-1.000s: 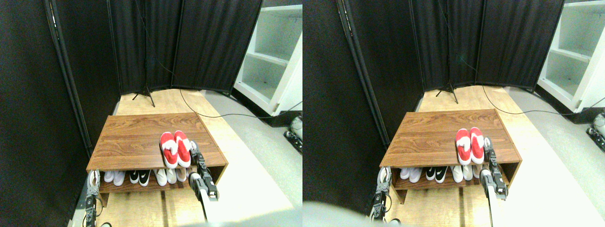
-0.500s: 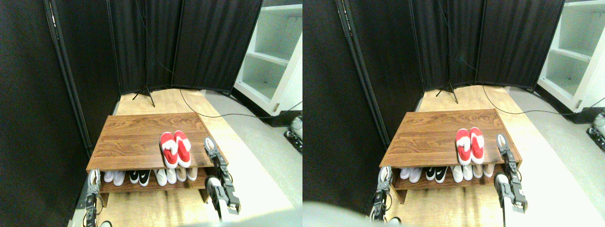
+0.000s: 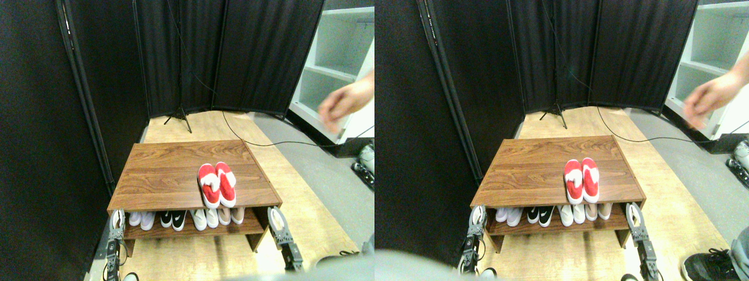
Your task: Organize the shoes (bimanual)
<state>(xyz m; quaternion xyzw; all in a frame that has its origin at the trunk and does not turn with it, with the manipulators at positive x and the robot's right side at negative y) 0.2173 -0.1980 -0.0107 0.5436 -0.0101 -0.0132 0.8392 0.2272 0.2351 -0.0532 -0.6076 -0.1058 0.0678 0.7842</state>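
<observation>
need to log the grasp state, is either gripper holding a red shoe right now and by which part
Nothing is held. The red shoes sit side by side on the shoe rack, while the left gripper and right gripper are low at its front corners, apart from them.

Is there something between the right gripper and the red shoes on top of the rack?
Nothing lies between them on the top board. The right gripper sits low beside the rack's front right corner, so that edge is in its way to the red shoes. A person's hand hovers far right.
</observation>
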